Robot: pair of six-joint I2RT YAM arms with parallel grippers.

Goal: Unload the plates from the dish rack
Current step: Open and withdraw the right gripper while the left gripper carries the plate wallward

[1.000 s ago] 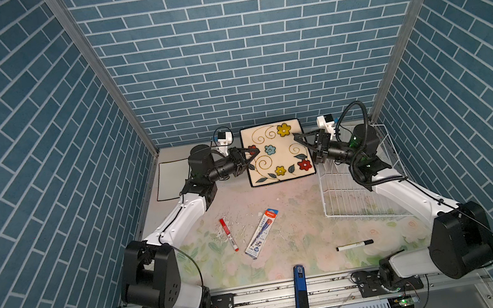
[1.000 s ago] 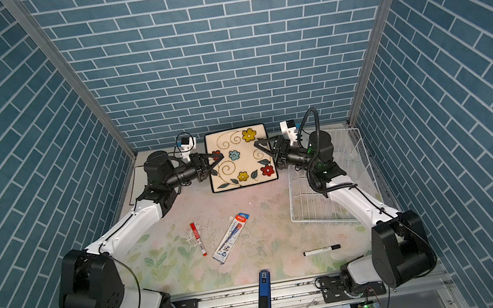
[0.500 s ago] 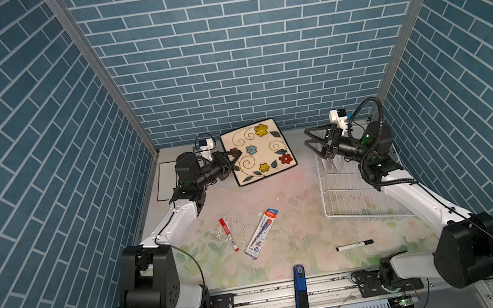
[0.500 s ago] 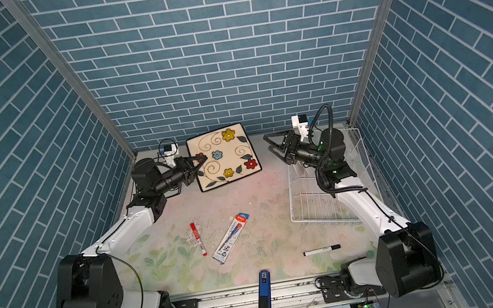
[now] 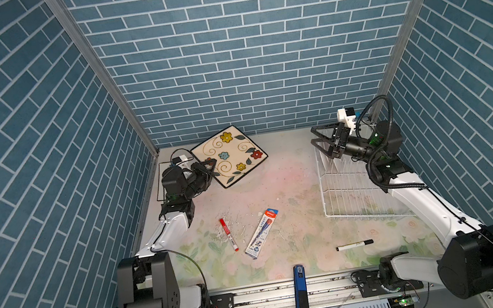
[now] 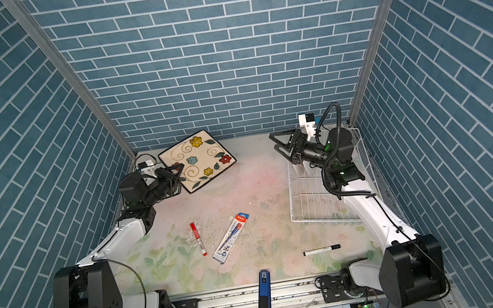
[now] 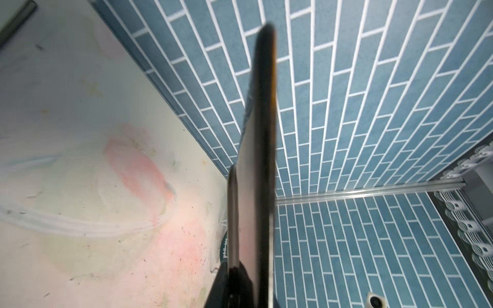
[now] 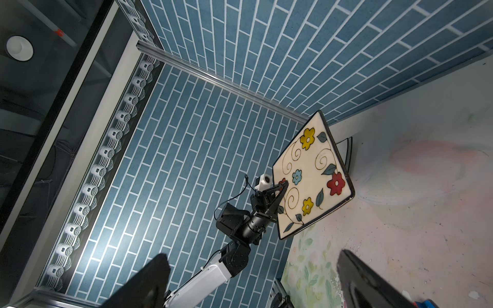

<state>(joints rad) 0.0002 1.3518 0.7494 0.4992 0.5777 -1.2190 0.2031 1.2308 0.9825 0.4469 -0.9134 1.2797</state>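
Note:
A square cream plate (image 5: 232, 153) with a black rim and coloured flowers hangs tilted above the back left of the table in both top views. My left gripper (image 5: 209, 167) is shut on its left edge. In the left wrist view that plate (image 7: 258, 160) is edge-on and dark, clamped in my left gripper (image 7: 245, 277); behind it peeks a dark lettered rim (image 7: 225, 248) of a round plate. The white wire dish rack (image 5: 354, 195) stands on the right. My right gripper (image 5: 315, 137) hovers open and empty over its far end. The right wrist view shows the flowered plate (image 8: 312, 176) across the table.
A red marker (image 5: 228, 234), a packaged pen (image 5: 262, 233) and a black marker (image 5: 354, 244) lie on the floral table. A blue tool (image 5: 301, 289) sits at the front rail. A pale flat rectangle with a dark edge (image 5: 160, 187) lies under the left arm. Brick walls close three sides.
The left gripper has carried the flowered plate leftward toward the back left corner, turning it. The right gripper has drawn back to the right over the rack, still open.

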